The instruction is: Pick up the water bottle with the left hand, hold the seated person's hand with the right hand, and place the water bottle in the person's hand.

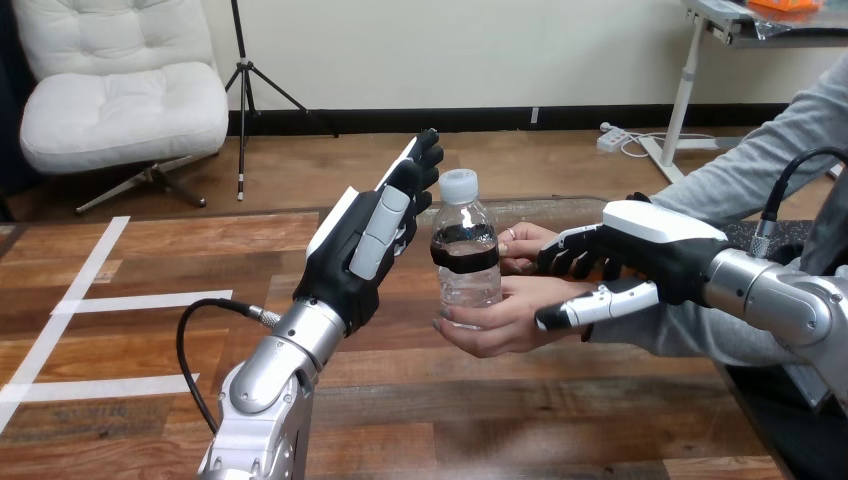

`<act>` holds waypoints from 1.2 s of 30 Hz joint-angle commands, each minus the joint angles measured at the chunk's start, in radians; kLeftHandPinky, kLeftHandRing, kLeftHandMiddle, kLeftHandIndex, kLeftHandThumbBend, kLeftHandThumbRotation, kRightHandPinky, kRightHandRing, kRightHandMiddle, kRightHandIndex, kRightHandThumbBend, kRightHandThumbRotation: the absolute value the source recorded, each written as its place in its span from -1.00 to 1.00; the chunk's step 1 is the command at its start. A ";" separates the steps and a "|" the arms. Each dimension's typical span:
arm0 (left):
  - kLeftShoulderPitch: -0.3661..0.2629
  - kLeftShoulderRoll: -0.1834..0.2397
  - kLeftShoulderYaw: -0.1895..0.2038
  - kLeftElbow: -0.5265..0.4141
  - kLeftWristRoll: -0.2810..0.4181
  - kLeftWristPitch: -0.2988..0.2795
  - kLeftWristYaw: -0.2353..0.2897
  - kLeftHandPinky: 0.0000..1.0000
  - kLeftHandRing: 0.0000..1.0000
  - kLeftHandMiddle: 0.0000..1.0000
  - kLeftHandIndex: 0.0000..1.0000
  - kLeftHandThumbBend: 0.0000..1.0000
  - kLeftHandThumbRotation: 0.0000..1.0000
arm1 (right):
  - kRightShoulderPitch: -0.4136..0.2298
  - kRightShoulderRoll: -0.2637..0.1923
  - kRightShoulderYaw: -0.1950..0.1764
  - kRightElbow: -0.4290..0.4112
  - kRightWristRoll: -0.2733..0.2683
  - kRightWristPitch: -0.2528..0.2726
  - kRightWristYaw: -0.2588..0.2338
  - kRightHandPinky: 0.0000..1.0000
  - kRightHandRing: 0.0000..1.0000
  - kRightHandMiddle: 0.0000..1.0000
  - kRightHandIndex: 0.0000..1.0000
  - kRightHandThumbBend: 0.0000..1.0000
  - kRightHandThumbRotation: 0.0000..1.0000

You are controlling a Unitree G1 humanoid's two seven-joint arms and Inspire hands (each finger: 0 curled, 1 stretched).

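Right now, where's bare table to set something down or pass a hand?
Free: the table left of the left arm, around the white tape lines; also the near strip between both arms, below the person's hand. Crowded: centre-right, where the open left hand, water bottle and right hand clasping the person's hand bunch together.

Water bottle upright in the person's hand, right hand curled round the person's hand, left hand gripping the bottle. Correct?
One thing is wrong: the left hand is not gripping the water bottle. In the head view it is open, with straight fingers, beside the bottle. The rest is right: the bottle stands upright in the person's hand, and the right hand is curled round that hand.
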 commanded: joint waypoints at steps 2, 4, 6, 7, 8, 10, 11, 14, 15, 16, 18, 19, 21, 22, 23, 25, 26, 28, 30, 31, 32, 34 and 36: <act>-0.014 0.003 0.022 -0.073 -0.027 0.002 -0.005 1.00 1.00 1.00 1.00 1.00 1.00 | -0.032 -0.027 -0.045 -0.059 0.038 0.003 0.001 0.27 0.53 0.59 0.63 1.00 0.90; -0.008 0.006 0.023 -0.079 -0.029 0.003 -0.007 1.00 1.00 1.00 1.00 1.00 1.00 | -0.027 -0.027 -0.051 -0.068 0.046 0.007 0.004 0.28 0.54 0.60 0.64 1.00 0.92; -0.004 0.008 0.024 -0.085 -0.031 0.003 -0.009 1.00 1.00 1.00 1.00 1.00 1.00 | -0.022 -0.028 -0.055 -0.076 0.053 0.013 0.008 0.30 0.55 0.61 0.64 1.00 0.94; 0.001 0.011 0.025 -0.092 -0.032 0.004 -0.010 1.00 1.00 1.00 1.00 1.00 1.00 | -0.016 -0.029 -0.061 -0.086 0.061 0.015 0.009 0.30 0.56 0.61 0.65 1.00 0.94; 0.004 0.013 0.026 -0.098 -0.033 0.005 -0.011 1.00 1.00 1.00 1.00 1.00 1.00 | -0.012 -0.030 -0.064 -0.093 0.067 0.017 0.010 0.30 0.56 0.61 0.65 1.00 0.94; 0.014 0.018 0.027 -0.113 -0.034 0.007 -0.011 1.00 1.00 1.00 1.00 1.00 1.00 | 0.000 -0.031 -0.073 -0.110 0.083 0.020 0.011 0.31 0.56 0.62 0.65 1.00 0.95; 0.019 0.020 0.028 -0.121 -0.034 0.008 -0.011 1.00 1.00 1.00 1.00 1.00 1.00 | 0.005 -0.031 -0.078 -0.118 0.090 0.021 0.012 0.32 0.56 0.62 0.65 1.00 0.95; 0.038 0.027 0.031 -0.152 -0.037 0.015 -0.013 1.00 1.00 1.00 1.00 1.00 1.00 | 0.025 -0.028 -0.098 -0.142 0.120 0.023 0.015 0.34 0.57 0.62 0.65 1.00 0.95; 0.043 0.029 0.031 -0.160 -0.038 0.017 -0.013 1.00 1.00 1.00 1.00 1.00 1.00 | 0.030 -0.028 -0.103 -0.149 0.127 0.024 0.016 0.34 0.57 0.62 0.66 1.00 0.95; 0.052 0.032 0.034 -0.172 -0.042 0.018 -0.017 1.00 1.00 1.00 1.00 1.00 1.00 | 0.039 -0.024 -0.114 -0.156 0.146 0.025 0.019 0.34 0.57 0.62 0.66 1.00 0.95; 0.061 0.036 0.037 -0.185 -0.046 0.020 -0.021 1.00 1.00 1.00 1.00 1.00 1.00 | 0.049 -0.020 -0.126 -0.164 0.166 0.027 0.022 0.35 0.58 0.63 0.66 1.00 0.97; 0.068 0.040 0.040 -0.194 -0.049 0.017 -0.024 1.00 1.00 1.00 1.00 1.00 1.00 | 0.056 -0.015 -0.138 -0.163 0.186 0.021 0.022 0.36 0.58 0.64 0.67 1.00 0.97; 0.076 0.044 0.043 -0.206 -0.052 0.016 -0.028 1.00 1.00 1.00 1.00 1.00 1.00 | 0.064 -0.010 -0.150 -0.164 0.207 0.015 0.023 0.38 0.59 0.65 0.68 1.00 0.98; 0.085 0.049 0.046 -0.218 -0.055 0.018 -0.030 1.00 1.00 1.00 1.00 1.00 1.00 | 0.072 -0.006 -0.158 -0.165 0.221 0.006 0.016 0.39 0.60 0.65 0.68 1.00 0.99; 0.090 0.051 0.047 -0.226 -0.058 0.020 -0.031 1.00 1.00 1.00 1.00 1.00 1.00 | 0.077 -0.005 -0.163 -0.167 0.229 0.002 0.012 0.40 0.60 0.66 0.69 1.00 0.99; 0.104 0.057 0.051 -0.248 -0.062 0.024 -0.035 1.00 1.00 1.00 1.00 1.00 1.00 | 0.091 -0.002 -0.173 -0.177 0.243 -0.006 0.000 0.41 0.60 0.66 0.69 1.00 1.00; 0.109 0.060 0.053 -0.256 -0.063 0.026 -0.038 1.00 1.00 1.00 1.00 1.00 1.00 | 0.096 0.000 -0.177 -0.181 0.248 -0.007 -0.005 0.42 0.61 0.66 0.69 1.00 1.00; 0.123 0.068 0.057 -0.277 -0.068 0.031 -0.046 1.00 1.00 1.00 1.00 1.00 1.00 | 0.109 0.002 -0.187 -0.191 0.255 -0.016 -0.019 0.43 0.61 0.66 0.69 1.00 1.00; 0.133 0.076 0.059 -0.293 -0.072 0.035 -0.054 1.00 1.00 1.00 1.00 1.00 1.00 | 0.118 0.004 -0.195 -0.197 0.259 -0.026 -0.029 0.45 0.61 0.67 0.70 1.00 1.00; 0.145 0.082 0.060 -0.311 -0.078 0.042 -0.060 1.00 1.00 1.00 1.00 1.00 1.00 | 0.127 0.007 -0.202 -0.203 0.263 -0.034 -0.039 0.46 0.61 0.67 0.70 1.00 1.00; 0.153 0.086 0.061 -0.323 -0.082 0.047 -0.064 1.00 1.00 1.00 1.00 1.00 1.00 | 0.132 0.008 -0.207 -0.207 0.265 -0.039 -0.045 0.47 0.61 0.67 0.70 1.00 1.00; 0.170 0.094 0.064 -0.352 -0.091 0.057 -0.071 1.00 1.00 1.00 1.00 1.00 1.00 | 0.147 0.015 -0.219 -0.219 0.278 -0.040 -0.053 0.47 0.61 0.67 0.71 1.00 1.00; 0.184 0.100 0.066 -0.373 -0.098 0.065 -0.075 1.00 1.00 1.00 1.00 1.00 1.00 | 0.158 0.021 -0.230 -0.231 0.292 -0.035 -0.057 0.49 0.63 0.68 0.71 1.00 1.00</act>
